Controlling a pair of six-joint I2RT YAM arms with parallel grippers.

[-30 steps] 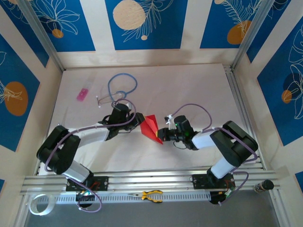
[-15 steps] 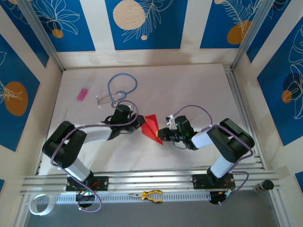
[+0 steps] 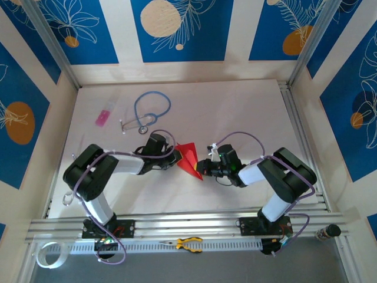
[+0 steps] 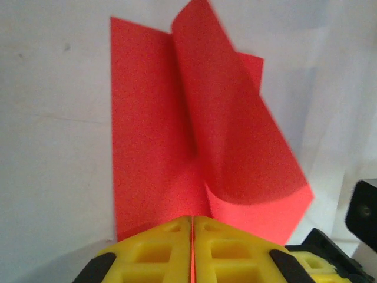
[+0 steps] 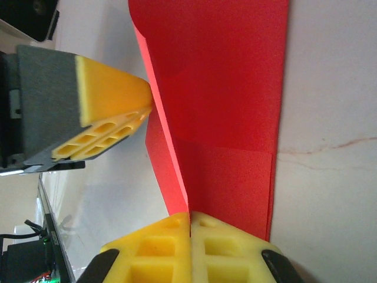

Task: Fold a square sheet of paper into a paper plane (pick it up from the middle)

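Near the centre of the table (image 3: 235, 112), the partly folded red sheet of paper (image 3: 188, 158) is now pinched from both sides, the left gripper (image 3: 175, 160) having just closed on its nine-o'clock edge and the right gripper (image 3: 203, 167) clamped at four o'clock, ready for the next crease.

The thin red paper sheet (image 3: 188, 158) lies at the middle of the white table (image 3: 247, 106), between the left gripper (image 3: 175, 157) and the right gripper (image 3: 202, 167), both touching it. Behind the left gripper lies a blue-tubed stethoscope (image 3: 148, 113), with a small pink rectangular item (image 3: 103, 117) to the left of it.
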